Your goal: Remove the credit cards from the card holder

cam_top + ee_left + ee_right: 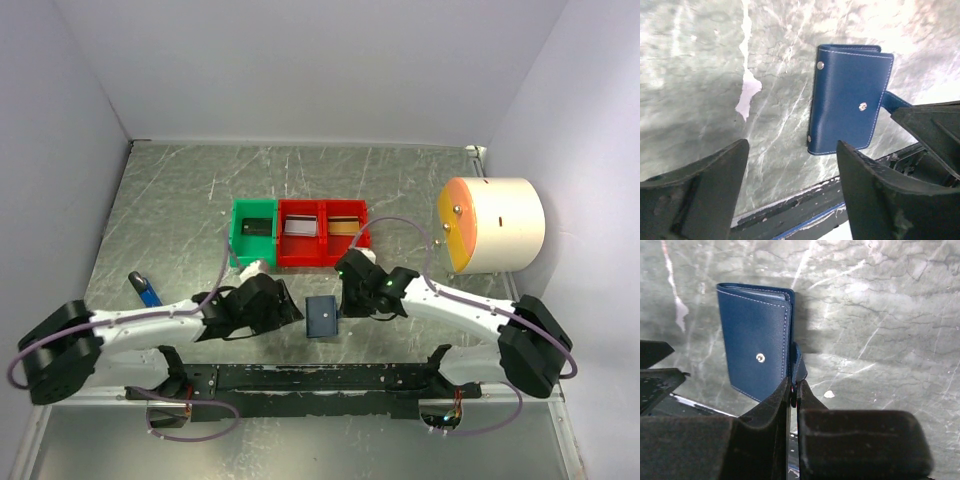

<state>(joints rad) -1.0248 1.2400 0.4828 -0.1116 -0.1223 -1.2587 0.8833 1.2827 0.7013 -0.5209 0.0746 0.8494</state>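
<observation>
navy-blue, white-stitched folding card holder (322, 317) lies folded shut on the scratched grey metal table (180, 200), between the two arms and just in front of the bins. the right gripper (793, 390) has its black padded fingers (767, 410) pressed together on the card holder's loose snap tab (797, 362). the strap is pinched at the very tips, and the silver stud on the cover is uncovered. the left gripper (792, 150) hangs over the other side of the card holder with its dark fingers (715, 175) spread wide and nothing between them. the card holder shows beyond the gap, apart from both tips. three flat credit cards (300, 227) sit in the plastic bins behind. a dark one is in the small green bin (237, 245). a silvery grey one is in the left compartment of the red bin (322, 258) and a tan-brown one in its right compartment. a small bright-blue tag (145, 290) lies near the left arm, well apart from the card holder. a white drum (505, 225) with an orange face stands by the right wall.
</observation>
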